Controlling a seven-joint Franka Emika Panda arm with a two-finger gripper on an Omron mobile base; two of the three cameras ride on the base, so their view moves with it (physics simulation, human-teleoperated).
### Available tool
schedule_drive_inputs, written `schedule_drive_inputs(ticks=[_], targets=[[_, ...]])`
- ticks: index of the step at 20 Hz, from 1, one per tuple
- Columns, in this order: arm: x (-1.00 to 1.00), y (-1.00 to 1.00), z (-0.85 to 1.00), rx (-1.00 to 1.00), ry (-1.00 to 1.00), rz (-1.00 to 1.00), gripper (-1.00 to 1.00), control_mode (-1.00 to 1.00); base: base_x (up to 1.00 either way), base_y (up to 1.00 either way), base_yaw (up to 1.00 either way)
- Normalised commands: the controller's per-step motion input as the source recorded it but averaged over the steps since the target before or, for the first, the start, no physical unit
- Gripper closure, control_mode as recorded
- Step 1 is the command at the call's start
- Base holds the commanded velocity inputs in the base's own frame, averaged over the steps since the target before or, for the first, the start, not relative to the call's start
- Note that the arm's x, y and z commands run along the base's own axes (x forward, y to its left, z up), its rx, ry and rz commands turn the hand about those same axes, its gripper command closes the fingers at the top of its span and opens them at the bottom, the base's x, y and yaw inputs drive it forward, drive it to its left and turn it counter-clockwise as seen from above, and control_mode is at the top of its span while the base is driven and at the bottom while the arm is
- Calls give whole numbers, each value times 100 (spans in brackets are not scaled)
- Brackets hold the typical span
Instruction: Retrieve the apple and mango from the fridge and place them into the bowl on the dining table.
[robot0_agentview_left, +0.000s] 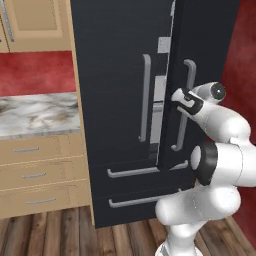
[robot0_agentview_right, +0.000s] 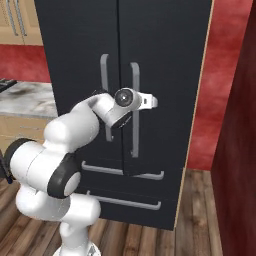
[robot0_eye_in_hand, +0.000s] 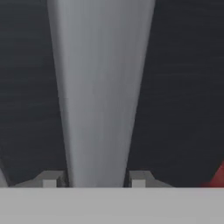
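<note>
The black double-door fridge (robot0_agentview_left: 110, 100) (robot0_agentview_right: 170, 75) stands right in front of me. My gripper (robot0_agentview_left: 181, 97) (robot0_agentview_right: 150, 101) (robot0_eye_in_hand: 94, 181) is shut on the long grey bar handle of the right door (robot0_agentview_left: 188, 80) (robot0_agentview_right: 135, 135) (robot0_eye_in_hand: 100, 87), about halfway up it. In the hand view the handle runs up between the two fingertips (robot0_eye_in_hand: 49, 180). In the left base view a narrow gap (robot0_agentview_left: 160, 90) between the doors shows pale grey interior. The apple, mango, bowl and dining table are out of view.
Left of the fridge are tan drawers (robot0_agentview_left: 35, 175) under a marble counter (robot0_agentview_left: 35, 115), with a red wall behind. A dark red wall (robot0_agentview_right: 240, 150) stands close on the right. Two fridge drawers (robot0_agentview_left: 135, 187) sit below the doors, over a wooden floor (robot0_agentview_right: 200, 220).
</note>
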Motion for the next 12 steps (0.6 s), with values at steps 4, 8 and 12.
schedule_drive_inputs(ticks=[4, 8, 12], targets=[[-100, -100, 24, 4, 1, -3, 100, -100, 0, 0, 0], [-91, -80, 21, 1, 2, -3, -100, -100, 0, 0, 0], [-83, -9, 46, 0, 5, -3, -100, -100, 0, 0, 0]])
